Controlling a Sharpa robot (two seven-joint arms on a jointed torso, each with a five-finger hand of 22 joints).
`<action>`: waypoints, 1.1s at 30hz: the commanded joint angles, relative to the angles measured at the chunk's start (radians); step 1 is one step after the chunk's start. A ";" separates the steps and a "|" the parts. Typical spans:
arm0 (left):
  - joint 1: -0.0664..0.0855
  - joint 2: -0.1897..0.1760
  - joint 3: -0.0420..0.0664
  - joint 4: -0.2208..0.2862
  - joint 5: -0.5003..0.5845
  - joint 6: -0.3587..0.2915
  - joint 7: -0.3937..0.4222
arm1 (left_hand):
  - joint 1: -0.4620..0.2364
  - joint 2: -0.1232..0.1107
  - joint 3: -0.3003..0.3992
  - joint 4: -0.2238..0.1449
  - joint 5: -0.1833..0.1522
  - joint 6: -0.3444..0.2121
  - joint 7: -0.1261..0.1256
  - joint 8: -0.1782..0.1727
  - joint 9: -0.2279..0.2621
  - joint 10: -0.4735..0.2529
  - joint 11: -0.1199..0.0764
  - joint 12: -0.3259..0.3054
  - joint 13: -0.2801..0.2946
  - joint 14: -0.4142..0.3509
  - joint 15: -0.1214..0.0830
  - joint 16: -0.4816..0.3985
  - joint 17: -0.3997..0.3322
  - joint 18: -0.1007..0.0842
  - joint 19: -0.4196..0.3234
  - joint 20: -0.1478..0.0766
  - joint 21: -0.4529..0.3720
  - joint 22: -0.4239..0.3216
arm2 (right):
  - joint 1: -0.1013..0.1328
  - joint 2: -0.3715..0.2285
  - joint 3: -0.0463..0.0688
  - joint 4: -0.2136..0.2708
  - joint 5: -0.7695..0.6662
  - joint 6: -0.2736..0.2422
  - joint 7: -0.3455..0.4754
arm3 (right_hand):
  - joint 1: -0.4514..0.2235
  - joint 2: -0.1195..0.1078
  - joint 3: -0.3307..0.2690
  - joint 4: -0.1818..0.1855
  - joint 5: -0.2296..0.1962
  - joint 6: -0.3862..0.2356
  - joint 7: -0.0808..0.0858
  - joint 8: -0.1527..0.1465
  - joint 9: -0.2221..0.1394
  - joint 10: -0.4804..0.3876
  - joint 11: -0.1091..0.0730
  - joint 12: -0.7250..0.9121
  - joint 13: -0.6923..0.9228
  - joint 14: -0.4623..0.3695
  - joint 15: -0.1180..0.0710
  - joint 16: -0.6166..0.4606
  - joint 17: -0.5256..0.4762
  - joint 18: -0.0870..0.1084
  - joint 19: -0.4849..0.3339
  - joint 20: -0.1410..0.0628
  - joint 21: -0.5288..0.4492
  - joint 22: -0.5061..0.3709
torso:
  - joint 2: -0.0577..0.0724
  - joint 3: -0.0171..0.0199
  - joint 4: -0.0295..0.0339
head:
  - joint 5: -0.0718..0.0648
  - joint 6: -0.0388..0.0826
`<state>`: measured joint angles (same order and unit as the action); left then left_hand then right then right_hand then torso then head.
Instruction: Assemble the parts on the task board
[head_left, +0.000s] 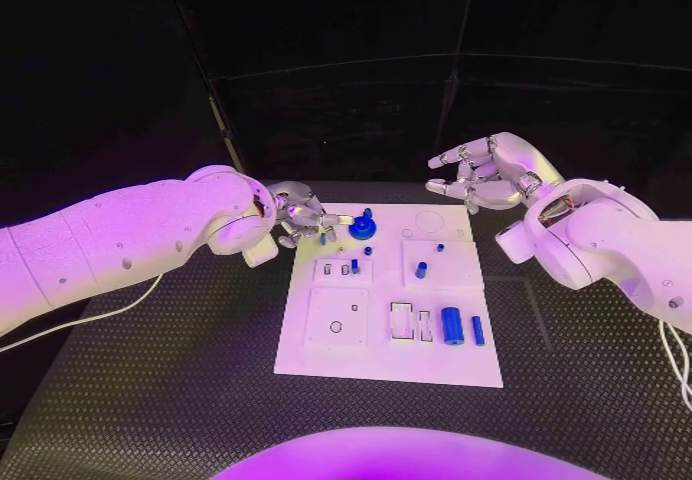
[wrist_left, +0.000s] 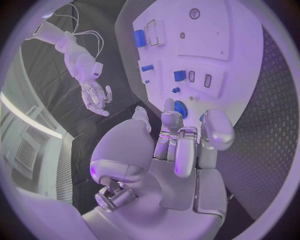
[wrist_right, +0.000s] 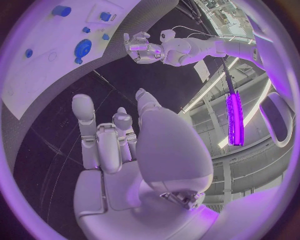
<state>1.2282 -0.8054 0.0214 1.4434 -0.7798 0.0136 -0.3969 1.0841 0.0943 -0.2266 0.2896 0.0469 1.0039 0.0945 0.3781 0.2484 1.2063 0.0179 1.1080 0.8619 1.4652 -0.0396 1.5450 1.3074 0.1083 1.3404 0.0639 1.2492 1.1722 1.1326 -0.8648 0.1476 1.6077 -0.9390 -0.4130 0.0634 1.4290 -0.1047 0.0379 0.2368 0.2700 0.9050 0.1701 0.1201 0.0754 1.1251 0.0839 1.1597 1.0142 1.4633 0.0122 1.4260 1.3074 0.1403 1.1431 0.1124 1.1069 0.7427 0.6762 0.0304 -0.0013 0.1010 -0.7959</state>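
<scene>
Blue knob (head_left: 362, 228) stands upright at far edge of white board (head_left: 326, 355); looks light, rigid, slick — best pinched at stem. Left robot hand (head_left: 300, 218) beside it, fingers curled, grip unclear; right robot hand (head_left: 483, 174) open, empty.

White flat rectangular task board (head_left: 325, 355) w/ small blue plastic parts: round blue knob (head_left: 362, 229) nr far edge, blue cylinder (head_left: 453, 326) nr right edge. Black table (head_left: 159, 400) showing dotted mesh texture. Silver hands, white arms.
</scene>
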 joint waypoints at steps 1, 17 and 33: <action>0.026 0.032 -0.013 -0.025 -0.161 0.111 -0.092 | -0.005 0.006 -0.011 0.001 0.000 -0.008 -0.002 0.008 0.006 0.007 0.000 0.006 0.006 0.096 -0.006 0.005 0.234 -0.016 0.008 0.000 0.006 0.008 | 0.006 -0.001 0.003 -0.014 0.099 -0.018 0.026 | 0.003 0.011 -0.006 -0.003 0.008 0.009 -0.001 0.006 -0.002 -0.009 -0.001 -0.003 -0.002 0.045 -0.007 -0.007 0.034 0.016 -0.010 0.000 -0.008 -0.005 | -0.005 0.0046 0.0003 | -0.001 -0.002; 0.071 0.229 -0.074 -0.186 -0.290 0.322 -0.128 | -0.007 0.018 -0.058 -0.004 0.000 -0.024 -0.006 0.057 0.052 -0.015 -0.002 0.001 0.000 0.090 -0.008 -0.004 0.221 -0.013 -0.005 -0.002 -0.008 -0.004 | 0.013 0.013 0.005 -0.046 0.108 0.011 0.002 | 0.007 0.014 -0.014 -0.012 0.021 0.001 0.000 0.005 -0.005 -0.019 0.000 -0.010 -0.016 0.038 -0.007 -0.026 0.009 0.021 -0.025 0.000 -0.034 -0.041 | -0.002 0.0017 0.0036 | 0.001 0.002; 0.070 0.303 -0.076 -0.259 -0.304 0.375 -0.136 | 0.010 0.033 -0.062 -0.005 0.001 -0.037 -0.006 0.077 0.074 -0.017 -0.002 0.004 0.005 0.091 -0.008 -0.002 0.224 -0.013 -0.003 -0.002 -0.006 0.001 | 0.013 0.029 0.005 -0.059 0.106 0.008 0.001 | 0.008 0.020 -0.022 -0.016 0.048 -0.003 0.001 0.007 -0.006 -0.026 0.001 -0.011 -0.025 0.037 -0.006 -0.034 0.002 0.022 -0.027 0.000 -0.048 -0.055 | 0.002 -0.0010 0.0045 | -0.001 -0.001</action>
<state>1.2974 -0.5044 -0.0546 1.1882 -1.0672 0.3493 -0.5200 1.0888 0.1230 -0.2825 0.2853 0.0469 0.9754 0.0875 0.4515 0.3225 1.1951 0.0180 1.1072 0.8655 1.4653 -0.0394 1.5413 1.3074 0.1083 1.3422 0.0644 1.2410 1.1720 1.1434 -0.8368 0.1511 1.5478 -0.8369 -0.4050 0.0603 1.4370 -0.0967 0.0227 0.2216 0.3158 0.9049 0.1701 0.1220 0.0706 1.1037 0.0839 1.1488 0.9901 1.4632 0.0123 1.3960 1.3077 0.1557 1.1204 0.1109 1.0657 0.6884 0.6773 0.0303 0.0018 0.1004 -0.7957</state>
